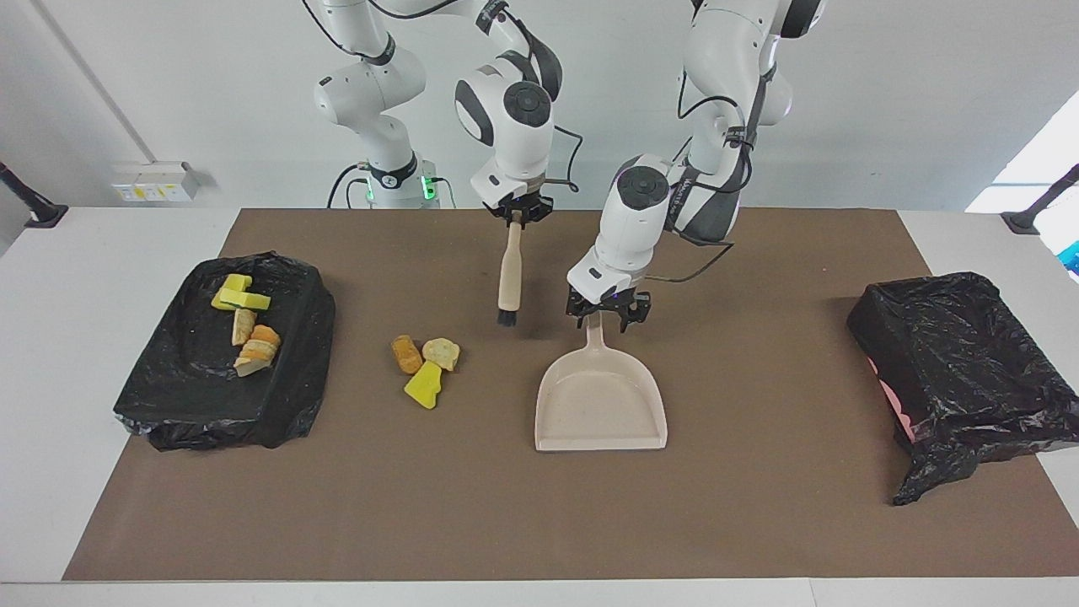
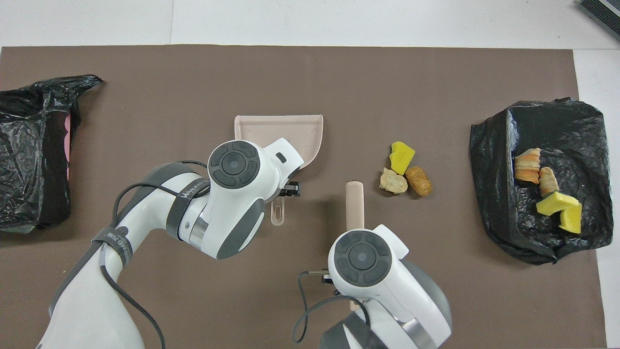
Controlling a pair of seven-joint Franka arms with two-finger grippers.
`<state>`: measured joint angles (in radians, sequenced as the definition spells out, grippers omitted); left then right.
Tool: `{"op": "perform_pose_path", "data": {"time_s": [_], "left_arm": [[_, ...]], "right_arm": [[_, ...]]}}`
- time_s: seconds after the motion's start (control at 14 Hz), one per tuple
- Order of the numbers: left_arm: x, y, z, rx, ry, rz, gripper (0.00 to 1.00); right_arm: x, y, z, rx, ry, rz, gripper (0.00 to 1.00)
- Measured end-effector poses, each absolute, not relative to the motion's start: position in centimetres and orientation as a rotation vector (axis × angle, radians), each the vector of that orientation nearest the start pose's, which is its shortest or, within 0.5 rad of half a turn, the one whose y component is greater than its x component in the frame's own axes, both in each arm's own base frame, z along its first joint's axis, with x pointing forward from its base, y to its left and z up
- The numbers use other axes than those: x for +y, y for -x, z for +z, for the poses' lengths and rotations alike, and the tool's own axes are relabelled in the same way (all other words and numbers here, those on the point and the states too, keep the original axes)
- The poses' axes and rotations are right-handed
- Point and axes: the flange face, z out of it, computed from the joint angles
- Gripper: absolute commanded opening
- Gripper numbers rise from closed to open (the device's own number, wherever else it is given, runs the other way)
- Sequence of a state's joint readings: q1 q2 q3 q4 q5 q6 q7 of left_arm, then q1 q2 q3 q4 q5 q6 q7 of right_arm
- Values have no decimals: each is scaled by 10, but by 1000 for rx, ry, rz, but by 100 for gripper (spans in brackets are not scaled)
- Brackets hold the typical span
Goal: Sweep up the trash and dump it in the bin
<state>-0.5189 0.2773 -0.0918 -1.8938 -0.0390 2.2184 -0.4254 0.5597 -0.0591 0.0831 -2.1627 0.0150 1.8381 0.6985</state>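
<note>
two white arms (image 1: 388,84) with grey joint caps, black cables and black end effectors

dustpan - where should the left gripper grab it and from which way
By the narrow handle, from straight above. The dustpan lies flat on the mat with its handle pointing toward the robots, thin enough to pinch; the left gripper is already over it.

Bright, even light from above; soft, faint shadows under the arms. Daylight glares at the facing view's right edge. Both views are sharp.
</note>
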Motion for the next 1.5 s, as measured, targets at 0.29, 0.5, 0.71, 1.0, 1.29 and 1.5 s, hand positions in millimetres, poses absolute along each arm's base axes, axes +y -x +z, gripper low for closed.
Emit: {"op": "perform_pose_path", "data": {"time_s": [0.29, 0.5, 0.71, 1.0, 1.29, 1.5], "left_arm": [[-361, -500, 360, 281, 3198, -3, 57], [-364, -496, 361, 290, 3197, -1, 39], [-361, -498, 362, 297, 3196, -4, 2], [-351, -502, 363, 445, 3164, 17, 0], [-318, -515, 378, 841, 2940, 48, 0], [-300, -518, 385, 1184, 2770, 119, 0]], "right_arm": [[203, -460, 404, -138, 3406, 339, 0], [119, -511, 401, -409, 3486, 390, 0], [95, -527, 386, -586, 3525, 491, 0], [112, -529, 341, -556, 3520, 604, 0], [141, -530, 338, -388, 3401, 625, 0], [171, -527, 346, -285, 3239, 625, 0]]}}
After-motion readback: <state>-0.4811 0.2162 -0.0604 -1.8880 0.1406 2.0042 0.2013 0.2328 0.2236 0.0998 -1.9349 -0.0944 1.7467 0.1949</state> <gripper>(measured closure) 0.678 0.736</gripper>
